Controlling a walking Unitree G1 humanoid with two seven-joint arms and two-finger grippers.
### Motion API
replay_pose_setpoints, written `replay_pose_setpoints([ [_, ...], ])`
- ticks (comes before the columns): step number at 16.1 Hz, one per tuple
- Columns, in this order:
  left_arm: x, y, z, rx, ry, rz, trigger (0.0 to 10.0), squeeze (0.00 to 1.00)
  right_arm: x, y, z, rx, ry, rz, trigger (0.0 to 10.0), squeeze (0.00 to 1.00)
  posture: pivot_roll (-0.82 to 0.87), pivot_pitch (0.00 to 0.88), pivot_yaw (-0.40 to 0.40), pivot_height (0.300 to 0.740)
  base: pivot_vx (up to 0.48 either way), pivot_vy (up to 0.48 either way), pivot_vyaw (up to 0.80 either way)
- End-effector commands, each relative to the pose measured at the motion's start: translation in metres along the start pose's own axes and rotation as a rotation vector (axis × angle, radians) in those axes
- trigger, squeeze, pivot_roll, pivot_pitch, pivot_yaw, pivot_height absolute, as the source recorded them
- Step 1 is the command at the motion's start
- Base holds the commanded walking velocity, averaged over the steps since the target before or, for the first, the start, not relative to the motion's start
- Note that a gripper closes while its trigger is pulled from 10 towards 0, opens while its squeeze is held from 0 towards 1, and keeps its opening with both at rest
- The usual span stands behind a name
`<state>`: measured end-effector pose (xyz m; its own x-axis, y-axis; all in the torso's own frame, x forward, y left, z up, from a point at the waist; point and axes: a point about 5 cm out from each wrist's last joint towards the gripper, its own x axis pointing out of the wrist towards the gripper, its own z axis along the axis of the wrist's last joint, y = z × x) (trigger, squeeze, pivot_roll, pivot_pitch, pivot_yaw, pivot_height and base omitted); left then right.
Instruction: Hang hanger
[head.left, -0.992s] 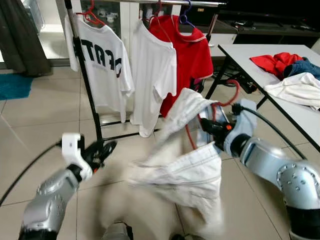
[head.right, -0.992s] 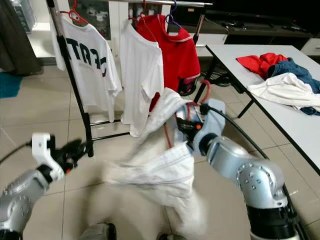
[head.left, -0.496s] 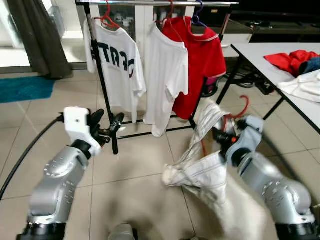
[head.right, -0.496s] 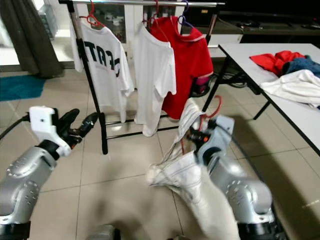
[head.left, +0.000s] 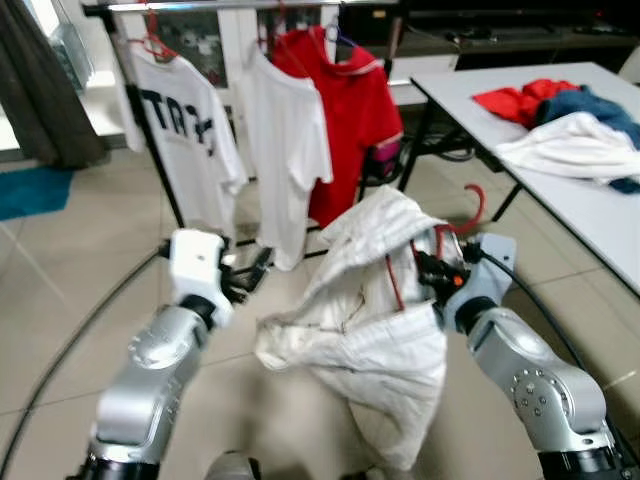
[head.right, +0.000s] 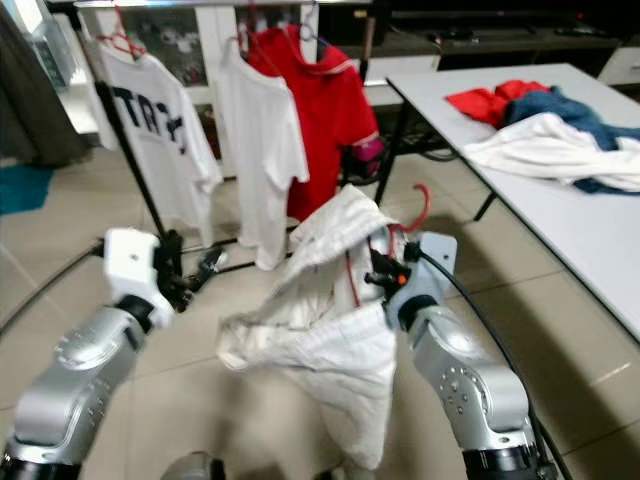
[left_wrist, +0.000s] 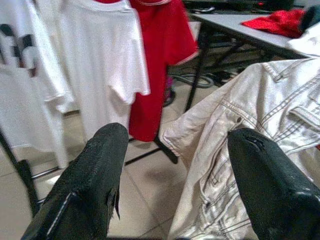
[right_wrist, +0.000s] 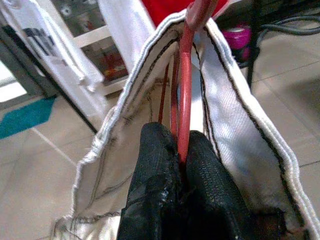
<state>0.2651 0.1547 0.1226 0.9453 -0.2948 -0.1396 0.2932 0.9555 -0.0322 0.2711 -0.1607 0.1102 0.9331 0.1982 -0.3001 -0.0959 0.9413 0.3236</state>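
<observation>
A red hanger (head.left: 470, 212) carries a white denim jacket (head.left: 365, 330) that droops toward the floor in front of me. My right gripper (head.left: 432, 274) is shut on the hanger's red wire (right_wrist: 185, 100), just under the hook. The left gripper (head.left: 245, 278) is open beside the jacket's left edge, holding nothing; its black fingers (left_wrist: 92, 180) frame the jacket (left_wrist: 250, 120) without touching it. Beyond stands the clothes rack (head.left: 155, 165) with its rail (head.left: 200, 5) at the top.
On the rack hang a white printed T-shirt (head.left: 185, 130), a plain white T-shirt (head.left: 285, 150) and a red shirt (head.left: 350, 110). A white table (head.left: 560, 190) at right holds a pile of clothes (head.left: 560, 130). Tiled floor lies below; a dark curtain (head.left: 40, 90) is at left.
The camera shifted, so the rack and table moved in view. The jacket swung and now hangs more spread out. My left gripper came nearer to the jacket's edge.
</observation>
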Motion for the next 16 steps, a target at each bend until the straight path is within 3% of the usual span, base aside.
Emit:
replay_pose_setpoints([
  [1, -0.004, 0.005, 0.002, 0.027, 0.0, 0.028, 10.0, 0.0, 0.001, 0.004, 0.015, -0.004, -0.076, 0.024, 10.0, 0.0, 0.05, 0.016, -0.045, 0.74, 0.0, -0.45, 0.8],
  [7, -0.012, 0.003, 0.0, 0.086, 0.018, 0.046, 10.0, 0.0, 0.006, 0.009, 0.015, -0.014, -0.068, 0.077, 10.0, 0.0, 0.06, 0.029, -0.067, 0.74, 0.0, -0.447, 0.8],
  [9, -0.012, 0.002, -0.001, 0.083, 0.032, 0.041, 10.0, 0.0, 0.006, 0.009, 0.015, 0.05, -0.088, 0.068, 10.0, 0.0, 0.06, 0.027, -0.063, 0.74, 0.0, 0.0, 0.0],
  [16, -0.006, -0.004, 0.008, 0.138, -0.004, -0.013, 10.0, 0.0, 0.002, 0.009, 0.01, -0.012, -0.094, 0.003, 10.0, 0.0, 0.06, 0.024, -0.04, 0.74, 0.0, 0.0, 0.0],
])
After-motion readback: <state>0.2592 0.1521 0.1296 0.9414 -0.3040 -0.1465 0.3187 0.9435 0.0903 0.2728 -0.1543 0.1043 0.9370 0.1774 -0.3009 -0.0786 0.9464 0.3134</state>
